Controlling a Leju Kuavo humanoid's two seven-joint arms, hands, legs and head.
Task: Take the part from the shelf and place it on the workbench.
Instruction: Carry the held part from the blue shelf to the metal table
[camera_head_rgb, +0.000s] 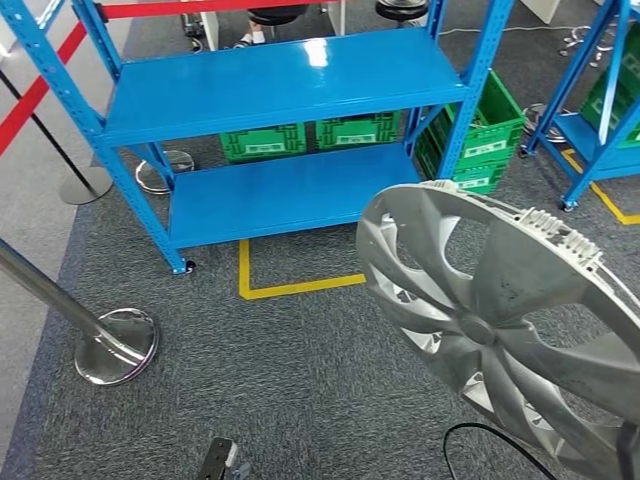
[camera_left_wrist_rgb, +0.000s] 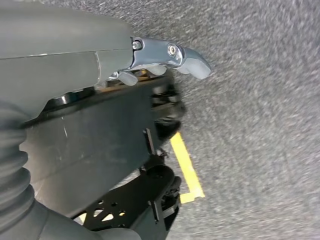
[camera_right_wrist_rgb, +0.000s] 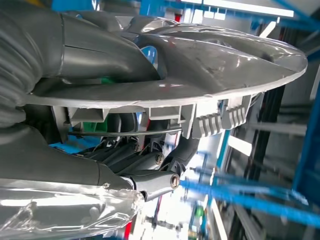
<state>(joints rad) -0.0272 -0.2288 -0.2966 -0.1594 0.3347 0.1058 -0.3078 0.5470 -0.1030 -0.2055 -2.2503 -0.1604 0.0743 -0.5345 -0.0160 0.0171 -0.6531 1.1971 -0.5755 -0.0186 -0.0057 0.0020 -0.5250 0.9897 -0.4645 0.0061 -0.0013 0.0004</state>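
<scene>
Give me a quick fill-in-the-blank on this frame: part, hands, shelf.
1. The right hand holds a silver ____ cover.
2. The shelf is painted ____.
3. The crates behind the shelf are ____.
4. The left hand hangs over grey carpet, holding ____.

Answers: wheel; blue; green; nothing

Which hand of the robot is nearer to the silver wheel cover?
The right. The right hand grips the wheel cover at its rim, with the thumb on one face and fingers on the other. The left hand hangs over the carpet, apart from it.
</scene>
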